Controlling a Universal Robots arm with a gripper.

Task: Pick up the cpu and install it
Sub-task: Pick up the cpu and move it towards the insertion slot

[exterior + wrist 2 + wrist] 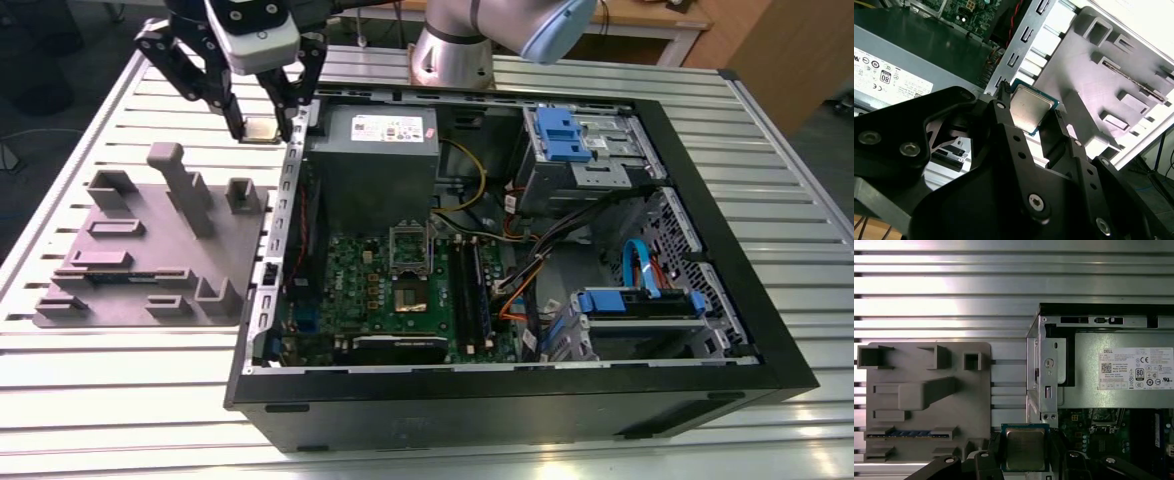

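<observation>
Your gripper (262, 129) has its jaws clamped on opposite edges of the cpu (1030, 107), with the chip's metal top facing up toward the wrist. The cpu hangs over the table just outside the computer case's wall (296, 150), between that wall and the grey parts tray (147, 240). The motherboard (360, 290) lies inside the case, well apart toward the exterior view's right.

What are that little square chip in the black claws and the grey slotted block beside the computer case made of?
The small square cpu, clamped in the black gripper, has a dull silver-grey top that looks like brushed metal, seated on a thin green-edged board. The grey slotted holder block looks like matte plastic, possibly printed: even colour, no shine.
</observation>
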